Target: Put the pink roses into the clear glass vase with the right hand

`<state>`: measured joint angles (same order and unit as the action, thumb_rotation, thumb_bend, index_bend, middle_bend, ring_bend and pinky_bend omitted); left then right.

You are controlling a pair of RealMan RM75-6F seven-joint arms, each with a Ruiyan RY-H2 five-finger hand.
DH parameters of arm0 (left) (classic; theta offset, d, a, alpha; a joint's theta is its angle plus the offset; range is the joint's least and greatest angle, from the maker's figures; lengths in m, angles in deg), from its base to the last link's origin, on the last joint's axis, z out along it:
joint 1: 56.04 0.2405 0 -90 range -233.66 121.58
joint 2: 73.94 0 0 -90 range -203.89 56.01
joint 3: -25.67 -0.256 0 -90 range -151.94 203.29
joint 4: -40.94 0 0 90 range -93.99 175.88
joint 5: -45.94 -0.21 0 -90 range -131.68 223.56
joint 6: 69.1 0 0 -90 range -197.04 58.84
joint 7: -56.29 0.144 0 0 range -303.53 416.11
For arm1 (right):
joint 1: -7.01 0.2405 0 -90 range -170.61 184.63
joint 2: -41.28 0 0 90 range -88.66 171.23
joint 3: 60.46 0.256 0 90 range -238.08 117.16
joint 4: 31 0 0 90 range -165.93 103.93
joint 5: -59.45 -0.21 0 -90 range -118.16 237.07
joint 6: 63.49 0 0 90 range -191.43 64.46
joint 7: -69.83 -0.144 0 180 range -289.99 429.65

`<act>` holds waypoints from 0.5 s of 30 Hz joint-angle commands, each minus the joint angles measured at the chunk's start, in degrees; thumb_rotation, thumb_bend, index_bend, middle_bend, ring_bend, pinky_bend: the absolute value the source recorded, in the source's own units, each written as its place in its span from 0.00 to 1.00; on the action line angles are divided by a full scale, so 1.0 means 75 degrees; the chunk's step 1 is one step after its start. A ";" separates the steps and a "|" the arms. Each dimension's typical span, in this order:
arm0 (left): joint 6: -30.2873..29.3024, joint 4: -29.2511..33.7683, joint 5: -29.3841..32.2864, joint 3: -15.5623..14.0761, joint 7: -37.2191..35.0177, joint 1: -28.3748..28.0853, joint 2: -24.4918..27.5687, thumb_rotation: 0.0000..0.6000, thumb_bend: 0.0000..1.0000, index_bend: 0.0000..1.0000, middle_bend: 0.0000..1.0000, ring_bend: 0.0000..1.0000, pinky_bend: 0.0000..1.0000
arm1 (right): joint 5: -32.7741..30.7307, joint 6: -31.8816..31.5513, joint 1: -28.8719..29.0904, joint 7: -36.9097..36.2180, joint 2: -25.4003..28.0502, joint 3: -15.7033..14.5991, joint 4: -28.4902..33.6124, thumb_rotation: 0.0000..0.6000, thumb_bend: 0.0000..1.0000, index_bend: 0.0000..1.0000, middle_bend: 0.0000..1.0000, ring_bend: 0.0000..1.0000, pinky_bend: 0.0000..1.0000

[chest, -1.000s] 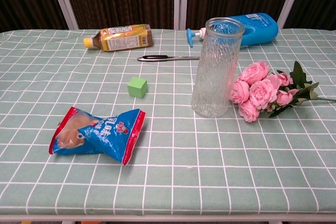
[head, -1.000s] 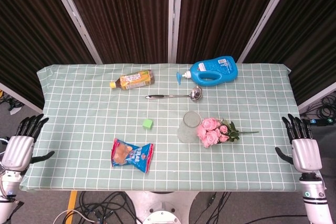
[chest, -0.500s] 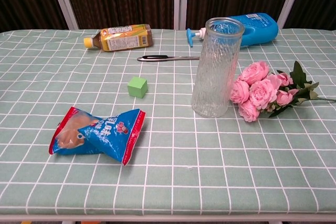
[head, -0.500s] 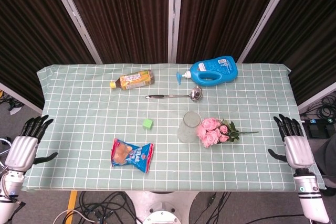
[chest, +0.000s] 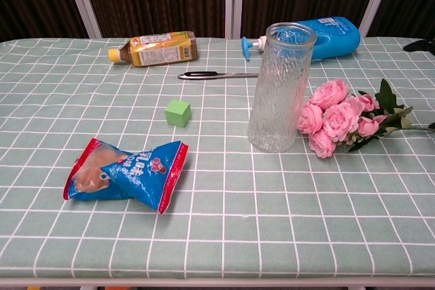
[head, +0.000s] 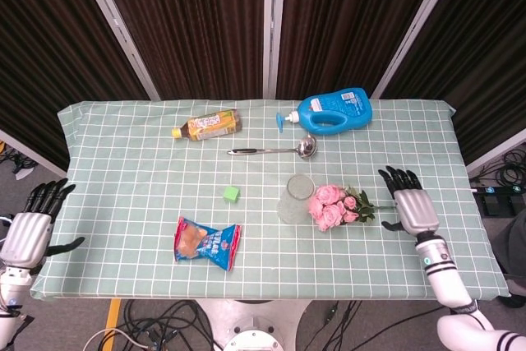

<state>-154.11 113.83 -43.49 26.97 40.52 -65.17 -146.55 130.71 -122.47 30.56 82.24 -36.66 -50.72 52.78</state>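
The pink roses (head: pixel 332 206) (chest: pixel 336 118) lie on the table with green leaves and the stem pointing right. Just left of them the clear glass vase (head: pixel 297 198) (chest: pixel 279 89) stands upright. My right hand (head: pixel 410 209) hovers over the table just right of the stem's end, fingers spread, holding nothing; only its dark fingertips (chest: pixel 420 45) show at the chest view's right edge. My left hand (head: pixel 31 224) hangs open beyond the table's left edge.
A blue detergent bottle (head: pixel 333 110) and a yellow drink bottle (head: pixel 209 125) lie at the back, with a metal ladle (head: pixel 275 150) in front of them. A small green cube (head: pixel 232 194) and a blue snack bag (head: pixel 205 242) lie left of the vase.
My right hand has moved in from beyond the table's right edge to a spot over the table beside the rose stem. The left hand has barely shifted.
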 commanded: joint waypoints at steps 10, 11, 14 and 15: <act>-0.0046 -0.0158 0.0129 0.0049 -0.0285 0.0085 0.0067 1.00 0.00 0.09 0.02 0.00 0.05 | -0.0843 0.0838 0.0931 0.1118 -0.0700 0.0071 -0.0081 1.00 0.00 0.00 0.05 0.00 0.00; -0.0041 -0.0172 0.0132 0.0048 -0.0303 0.0088 0.0062 1.00 0.00 0.09 0.02 0.00 0.05 | -0.0901 0.0872 0.0965 0.1155 -0.0737 0.0058 -0.0090 1.00 0.00 0.00 0.05 0.00 0.00; -0.0022 -0.0226 0.0137 0.0040 -0.0368 0.0092 0.0049 1.00 0.00 0.09 0.02 0.00 0.05 | -0.1104 0.1007 0.1086 0.1222 -0.0871 0.0037 -0.0133 1.00 0.00 0.00 0.05 0.00 0.00; -0.0022 -0.0244 0.0137 0.0038 -0.0386 0.0096 0.0046 1.00 0.00 0.09 0.02 0.00 0.05 | -0.1154 0.1046 0.1124 0.1243 -0.0913 0.0026 -0.0158 1.00 0.00 0.00 0.05 0.00 0.00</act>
<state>-154.29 112.04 -42.47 27.26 37.67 -64.47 -146.18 122.44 -114.98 38.64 91.33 -43.15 -50.40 51.80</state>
